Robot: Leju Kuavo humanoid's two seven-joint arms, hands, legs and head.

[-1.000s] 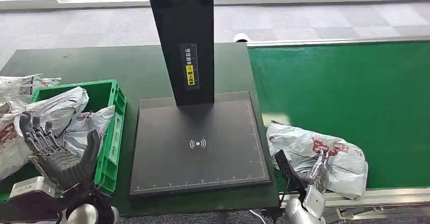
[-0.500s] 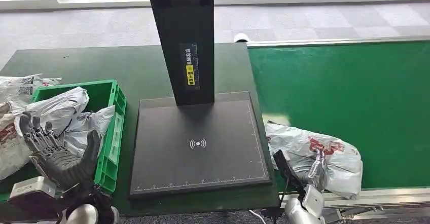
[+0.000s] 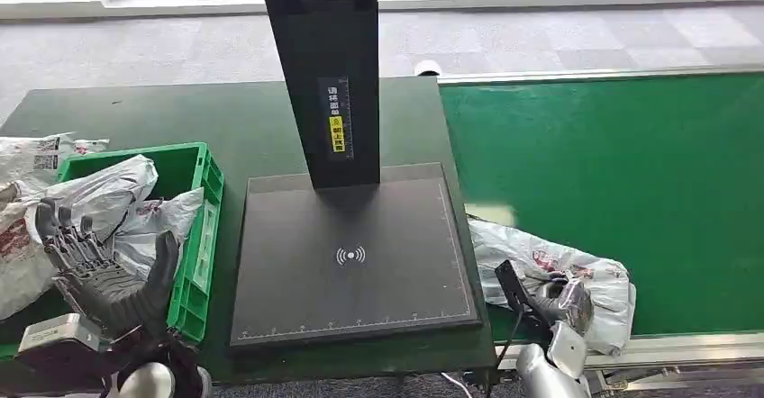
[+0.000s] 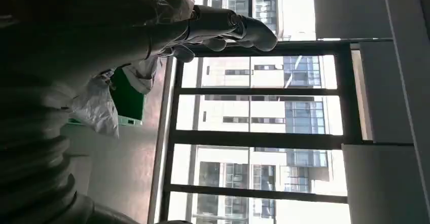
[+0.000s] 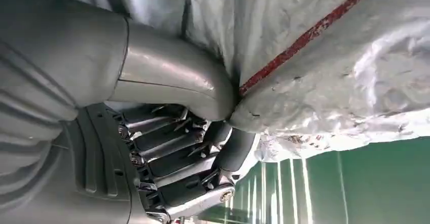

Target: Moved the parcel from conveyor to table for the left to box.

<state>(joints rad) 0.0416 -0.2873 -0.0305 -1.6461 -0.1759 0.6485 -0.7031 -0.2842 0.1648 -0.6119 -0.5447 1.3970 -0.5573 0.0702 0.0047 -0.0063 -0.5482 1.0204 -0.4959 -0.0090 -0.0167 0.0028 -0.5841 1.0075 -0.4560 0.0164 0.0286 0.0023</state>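
Table (image 3: 135, 110) at left, conveyor (image 3: 622, 173) at right, edges adjoining. Scanner pad (image 3: 351, 254) on table beside conveyor, post (image 3: 326, 65) rising from pad's far edge. Crate (image 3: 200, 227) left of pad, bags (image 3: 126, 204) inside. Left hand (image 3: 104, 267) raised before crate. Parcel (image 3: 550, 267) on conveyor's near edge, just right of pad, right hand (image 3: 559, 299) gripping it.

The parcel (image 3: 559, 276) is silvery white plastic with red print. The conveyor (image 3: 613, 191) belt is bright green, the table (image 3: 162, 114) dark green, the crate (image 3: 200, 227) vivid green. The scanner plate (image 3: 351, 254) is matte black with a white signal icon; its column (image 3: 326, 65) carries a yellow label.
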